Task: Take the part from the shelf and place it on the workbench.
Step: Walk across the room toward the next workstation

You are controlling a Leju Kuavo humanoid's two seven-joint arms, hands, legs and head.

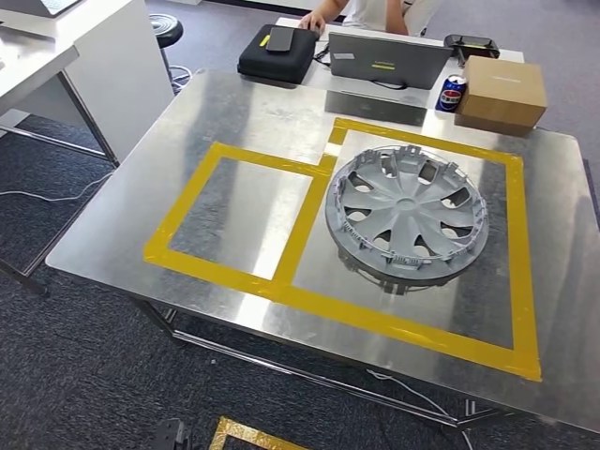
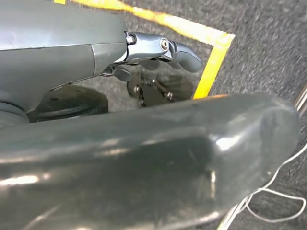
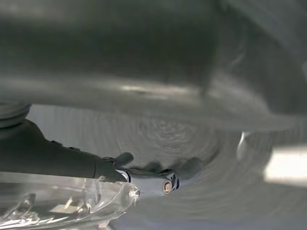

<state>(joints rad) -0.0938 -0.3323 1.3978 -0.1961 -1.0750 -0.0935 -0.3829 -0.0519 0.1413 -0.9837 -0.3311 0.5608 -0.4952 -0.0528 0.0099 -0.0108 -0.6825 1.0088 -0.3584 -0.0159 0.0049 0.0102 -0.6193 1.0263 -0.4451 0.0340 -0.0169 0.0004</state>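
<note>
Resting inside the larger yellow-taped rectangle (image 1: pixel 522 272) on the metal workbench (image 1: pixel 127 225), the grey wheel cover (image 1: pixel 407 212) lies flat, inner face up, its left edge right by the tape of the smaller square (image 1: pixel 233 211) beside it. We judge the placing step to be essentially complete: the part sits wholly within its outline and no hand touches it in the head view. To finish well, we would keep both arms low and away from the bench edge so nothing nudges the cover out of its frame.

The cover is a round, pale-grey plastic disc with curved spokes, openings between them, a small central hub, and a ring of clips standing up around its rim. It looks light and rigid, apt to slide on the polished metal if bumped.

In the left wrist view, the left hand (image 2: pixel 152 52) holds nothing, its fingers extended over the carpet and a yellow floor marking (image 2: pixel 211 57). In the right wrist view, the right hand (image 3: pixel 145 179) shows one finger stretched out; we cannot tell how wide it stands.

A laptop (image 1: pixel 385 58), a cardboard box (image 1: pixel 502 92) and a drinks can (image 1: pixel 451 94) stand at the far edge.
</note>
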